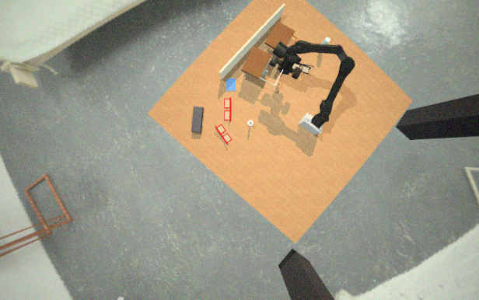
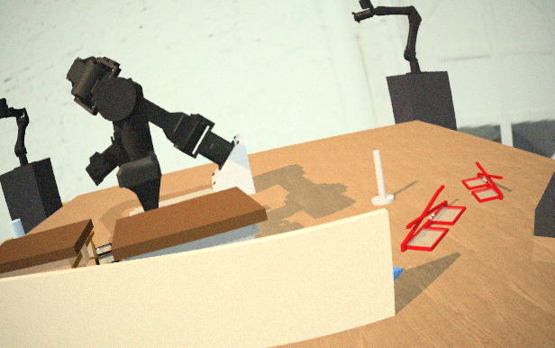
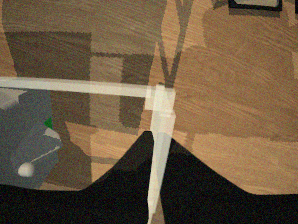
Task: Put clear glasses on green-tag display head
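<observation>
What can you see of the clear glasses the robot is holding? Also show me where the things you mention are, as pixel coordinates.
The clear glasses (image 1: 277,84) (image 3: 161,125) look like pale, see-through plastic, with slim straight bars meeting at a squared corner. The shut gripper (image 3: 153,139) pinches them near that corner. In the wrist view, one bar runs left toward the grey head with the green tag, and another runs down between the fingers. Whether any part touches that head, I cannot tell.

Top: high overhead, far, whole desk (image 1: 272,171) (image 2: 504,279). Exterior: near, low behind cream panel (image 1: 253,41) (image 2: 252,284), facing across desk; both share red glasses (image 1: 227,109) (image 2: 432,225). Wrist: close-up, facing down.
</observation>
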`<state>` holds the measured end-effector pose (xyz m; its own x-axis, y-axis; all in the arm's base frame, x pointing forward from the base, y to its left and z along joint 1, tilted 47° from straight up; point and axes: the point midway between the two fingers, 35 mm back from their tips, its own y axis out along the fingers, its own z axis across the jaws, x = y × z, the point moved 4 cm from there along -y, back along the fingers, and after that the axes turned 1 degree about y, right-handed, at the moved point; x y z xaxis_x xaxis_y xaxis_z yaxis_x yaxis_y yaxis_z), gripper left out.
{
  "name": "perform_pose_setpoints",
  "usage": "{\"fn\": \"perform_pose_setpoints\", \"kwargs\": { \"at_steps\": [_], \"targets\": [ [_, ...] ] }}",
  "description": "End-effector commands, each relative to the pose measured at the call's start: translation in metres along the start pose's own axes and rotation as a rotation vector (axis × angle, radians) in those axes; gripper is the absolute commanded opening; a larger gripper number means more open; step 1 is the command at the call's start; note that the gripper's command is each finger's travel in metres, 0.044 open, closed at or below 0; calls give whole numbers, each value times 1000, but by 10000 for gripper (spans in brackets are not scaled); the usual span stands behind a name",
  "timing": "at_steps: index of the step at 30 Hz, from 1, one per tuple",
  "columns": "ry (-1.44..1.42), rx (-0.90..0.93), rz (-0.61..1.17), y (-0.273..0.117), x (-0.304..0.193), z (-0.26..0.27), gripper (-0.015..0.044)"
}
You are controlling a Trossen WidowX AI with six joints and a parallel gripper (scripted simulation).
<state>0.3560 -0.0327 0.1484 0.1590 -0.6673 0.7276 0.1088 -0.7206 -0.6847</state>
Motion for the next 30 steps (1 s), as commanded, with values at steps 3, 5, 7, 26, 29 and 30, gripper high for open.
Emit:
{"fn": "perform_pose_setpoints", "kwargs": {
  "at_steps": [3, 5, 7, 26, 29, 30],
  "targets": [
    [-3, 0, -2, 1, 0, 9, 0],
    [-3, 0, -2, 1, 0, 12, 0],
    [-3, 0, -2, 1, 0, 15, 0],
    [-1, 1, 9, 2, 0, 43, 0],
    [-1, 1, 9, 2, 0, 48, 0],
    [0, 1, 9, 2, 0, 49, 0]
  ]
}}
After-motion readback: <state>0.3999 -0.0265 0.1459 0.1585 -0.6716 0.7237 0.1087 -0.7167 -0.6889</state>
